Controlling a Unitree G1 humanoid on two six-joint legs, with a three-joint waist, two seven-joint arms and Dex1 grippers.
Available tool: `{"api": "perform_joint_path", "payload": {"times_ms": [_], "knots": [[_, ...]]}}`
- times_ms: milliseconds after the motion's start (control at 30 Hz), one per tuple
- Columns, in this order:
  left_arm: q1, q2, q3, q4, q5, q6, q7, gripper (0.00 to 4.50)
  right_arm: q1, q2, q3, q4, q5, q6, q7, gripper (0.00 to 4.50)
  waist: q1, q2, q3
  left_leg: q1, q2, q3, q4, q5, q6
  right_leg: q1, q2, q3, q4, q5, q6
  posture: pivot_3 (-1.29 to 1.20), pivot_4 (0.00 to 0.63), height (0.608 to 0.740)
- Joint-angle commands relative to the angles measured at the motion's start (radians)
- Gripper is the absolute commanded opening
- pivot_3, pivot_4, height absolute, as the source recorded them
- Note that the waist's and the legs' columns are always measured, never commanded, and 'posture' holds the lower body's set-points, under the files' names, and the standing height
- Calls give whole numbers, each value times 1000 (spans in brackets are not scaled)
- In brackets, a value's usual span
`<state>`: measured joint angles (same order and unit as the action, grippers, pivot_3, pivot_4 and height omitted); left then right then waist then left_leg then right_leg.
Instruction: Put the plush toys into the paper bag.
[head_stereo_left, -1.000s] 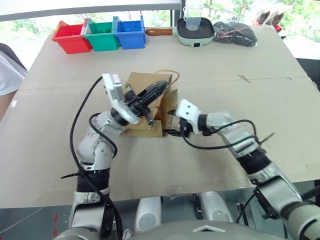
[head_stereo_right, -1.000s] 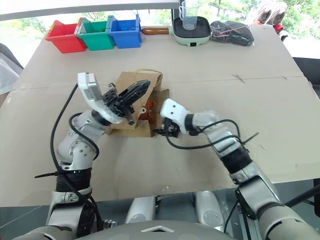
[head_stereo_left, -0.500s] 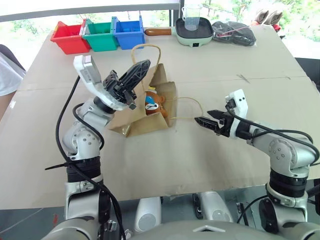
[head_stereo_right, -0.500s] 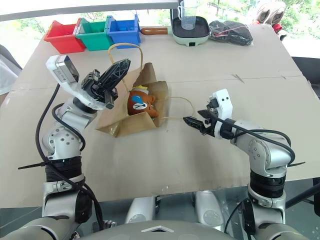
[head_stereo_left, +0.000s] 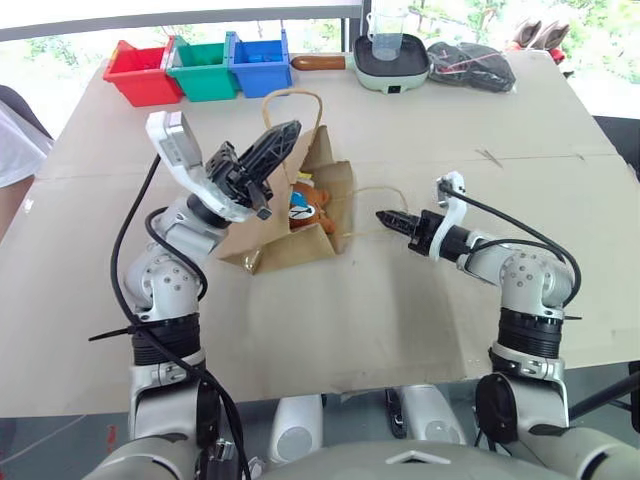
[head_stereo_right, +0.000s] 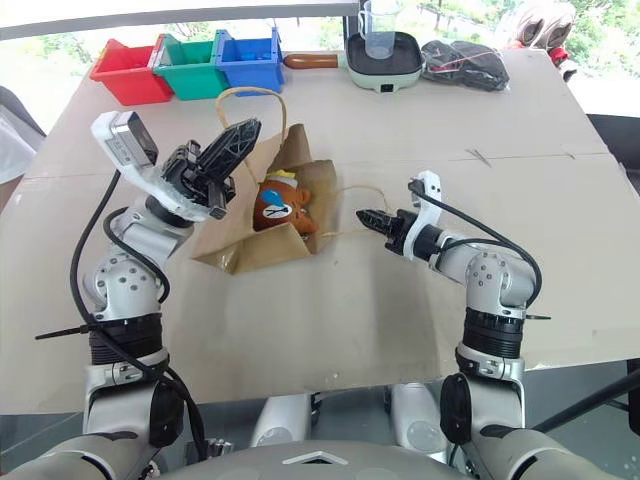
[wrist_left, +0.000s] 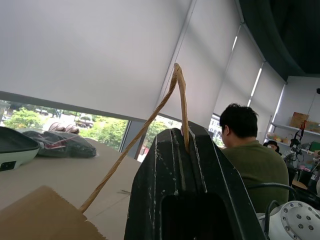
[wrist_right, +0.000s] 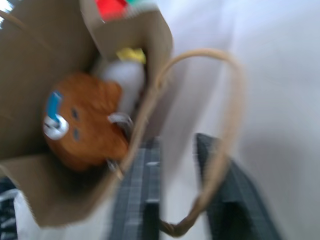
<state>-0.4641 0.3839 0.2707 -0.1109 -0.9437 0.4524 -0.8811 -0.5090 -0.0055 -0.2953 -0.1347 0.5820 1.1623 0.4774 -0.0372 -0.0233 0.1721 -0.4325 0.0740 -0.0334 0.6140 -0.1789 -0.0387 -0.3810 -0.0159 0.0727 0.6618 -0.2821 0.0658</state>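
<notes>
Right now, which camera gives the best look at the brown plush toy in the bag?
The right wrist view: the brown plush toy is seen close up inside the paper bag, face visible. Both eye views show it small, at the bag's mouth. The left wrist view shows just a bag handle and a corner of the paper.

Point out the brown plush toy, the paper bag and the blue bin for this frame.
brown plush toy (head_stereo_right: 277, 208), right eye view, on its face.
paper bag (head_stereo_right: 262, 251), right eye view, on the front wall below the toy.
blue bin (head_stereo_left: 262, 78), left eye view, on its front wall.
</notes>
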Motion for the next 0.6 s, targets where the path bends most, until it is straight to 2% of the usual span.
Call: {"api": "perform_joint_path", "payload": {"times_ms": [33,100,267,400,500,567,600], "knots": [[3,2,42,-50,-39,1,29,0,13,5,-15,-142,125,-72,51,48,-2,0,0,0,0,0,0,0,0,0,0,0,0,0,0,0,150,740],[-10,1,58,-36,-53,3,49,0,-12,11,-38,-217,212,-57,27,48,-3,0,0,0,0,0,0,0,0,0,0,0,0,0,0,0,150,740],[-83,15,83,84,-25,-19,60,0,-163,-23,-74,-422,452,1,-142,48,-2,2,2,0,0,0,1,0,0,-1,0,0,2,0,0,0,150,740],[-141,18,23,240,105,-92,-6,0,-126,-121,-13,-488,441,31,-231,48,2,-2,-2,1,0,-2,0,0,0,0,0,-2,0,0,0,0,150,740],[-190,11,-45,356,234,-185,-42,0,-68,-236,72,-534,357,19,-260,48,6,-2,-1,-1,-1,0,0,0,0,0,-2,-1,-2,0,0,0,150,740],[-211,15,-69,405,260,-193,-93,0,-45,-273,81,-539,341,-2,-276,48,4,-2,-1,-1,-1,0,0,0,0,0,-2,-1,-1,0,0,0,150,740],[-216,30,-73,410,242,-162,-138,341,-30,-295,70,-547,347,-6,-273,279,2,-2,-1,-1,-1,0,0,0,0,-1,-1,0,-1,0,0,0,150,740]]}}
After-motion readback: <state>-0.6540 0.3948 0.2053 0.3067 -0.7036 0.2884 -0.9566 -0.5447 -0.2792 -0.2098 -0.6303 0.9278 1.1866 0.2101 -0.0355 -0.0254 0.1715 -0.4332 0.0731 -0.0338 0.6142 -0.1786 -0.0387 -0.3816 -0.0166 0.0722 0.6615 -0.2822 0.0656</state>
